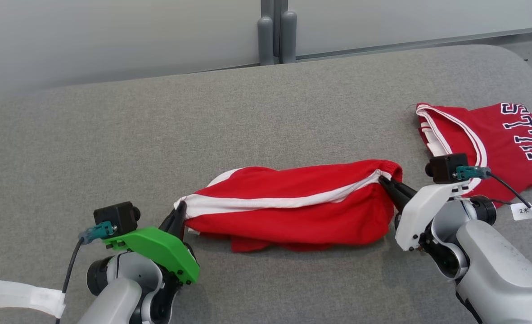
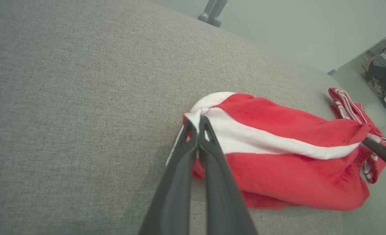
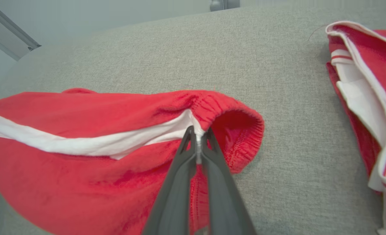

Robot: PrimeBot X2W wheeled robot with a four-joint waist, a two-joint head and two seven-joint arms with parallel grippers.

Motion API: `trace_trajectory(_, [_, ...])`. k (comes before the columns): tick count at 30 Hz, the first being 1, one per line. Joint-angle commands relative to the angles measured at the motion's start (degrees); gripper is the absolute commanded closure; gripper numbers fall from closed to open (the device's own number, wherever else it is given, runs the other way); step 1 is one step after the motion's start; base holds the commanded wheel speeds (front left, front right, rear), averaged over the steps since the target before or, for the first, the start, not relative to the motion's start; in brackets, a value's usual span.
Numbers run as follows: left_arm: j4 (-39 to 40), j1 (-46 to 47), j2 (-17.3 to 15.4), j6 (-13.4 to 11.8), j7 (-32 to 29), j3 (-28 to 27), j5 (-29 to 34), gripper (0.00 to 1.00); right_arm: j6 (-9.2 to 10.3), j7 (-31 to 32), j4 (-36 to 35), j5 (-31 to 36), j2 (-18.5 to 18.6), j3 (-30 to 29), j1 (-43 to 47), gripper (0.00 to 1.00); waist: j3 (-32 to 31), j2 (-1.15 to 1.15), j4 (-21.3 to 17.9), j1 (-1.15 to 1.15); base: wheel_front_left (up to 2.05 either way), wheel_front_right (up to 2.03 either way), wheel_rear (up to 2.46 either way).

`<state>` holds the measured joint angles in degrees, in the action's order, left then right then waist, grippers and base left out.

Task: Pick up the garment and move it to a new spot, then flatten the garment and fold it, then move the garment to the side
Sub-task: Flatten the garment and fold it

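Note:
The garment (image 1: 293,202) is a pair of red shorts with a white side stripe, stretched left to right across the grey surface. My left gripper (image 1: 179,212) is shut on its left end, pinching the white hem (image 2: 198,114). At the elastic waistband (image 3: 219,104) on the right end, my right gripper (image 1: 385,182) is shut on the white stripe's edge (image 3: 198,132). The cloth (image 2: 278,147) sags between the two grips, with folds resting on the surface below.
A red jersey (image 1: 495,139) with dark lettering lies on the surface at the right, close behind my right wrist (image 3: 369,98). The grey padded surface (image 1: 203,126) stretches wide to the back and left. A wall and a grey post (image 1: 275,31) stand behind it.

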<state>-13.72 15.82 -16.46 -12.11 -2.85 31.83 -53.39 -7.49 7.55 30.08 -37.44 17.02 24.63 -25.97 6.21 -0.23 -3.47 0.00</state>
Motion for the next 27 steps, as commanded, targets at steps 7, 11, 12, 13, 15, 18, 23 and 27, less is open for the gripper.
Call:
trace_trajectory(7, [2.67,-1.22,-0.27,0.62,3.69,-1.72,-0.17,1.00,0.00,-3.89,-6.24,-1.41,2.81,0.19,0.51,1.00,-4.08,0.23,-0.94,0.00,0.00,0.00,0.00])
trace_trajectory(11, [5.91,-2.18,-0.21,0.67,6.01,-2.78,-0.23,1.00,0.00,-4.52,-11.34,-1.84,4.29,-0.98,1.84,1.00,-6.65,0.23,-1.41,0.00,0.00,0.00,0.00])
trace_trajectory(12, [6.90,-2.31,-0.34,0.47,6.51,-3.04,-0.02,1.00,0.00,-4.63,-12.87,-1.84,4.64,-1.55,2.18,1.00,-7.09,0.23,-1.49,0.00,0.00,0.00,0.00])
trace_trajectory(13, [8.04,-2.45,-0.47,0.29,7.05,-3.34,0.16,1.00,0.00,-4.48,-14.28,-1.93,4.86,-2.16,2.59,1.00,-7.46,0.23,-1.56,0.00,0.00,0.00,0.00])
trace_trajectory(15, [10.36,-2.66,-0.71,0.00,7.87,-3.95,0.26,1.00,0.00,-3.88,-17.33,-2.20,5.33,-3.24,3.68,1.00,-8.22,0.23,-1.60,0.00,0.00,0.00,0.00])
trace_trajectory(18, [14.41,-2.91,-1.33,-0.62,8.90,-5.14,0.38,1.00,0.00,-2.43,-22.33,-3.02,6.02,-5.09,5.43,1.00,-9.33,0.23,-1.54,0.00,0.00,0.00,0.00])
trace_trajectory(23, [20.16,-2.75,-2.92,-1.87,9.80,-7.52,0.75,1.00,0.00,0.13,-29.62,-3.24,7.01,-8.42,7.87,1.00,-10.42,0.23,-1.31,0.00,0.00,0.00,0.00])
trace_trajectory(27, [26.26,-0.75,-5.31,-3.34,9.58,-9.90,1.77,1.00,0.00,2.97,-37.09,-2.71,7.14,-12.53,9.54,1.00,-10.92,0.23,-1.03,0.00,0.00,0.00,0.00])
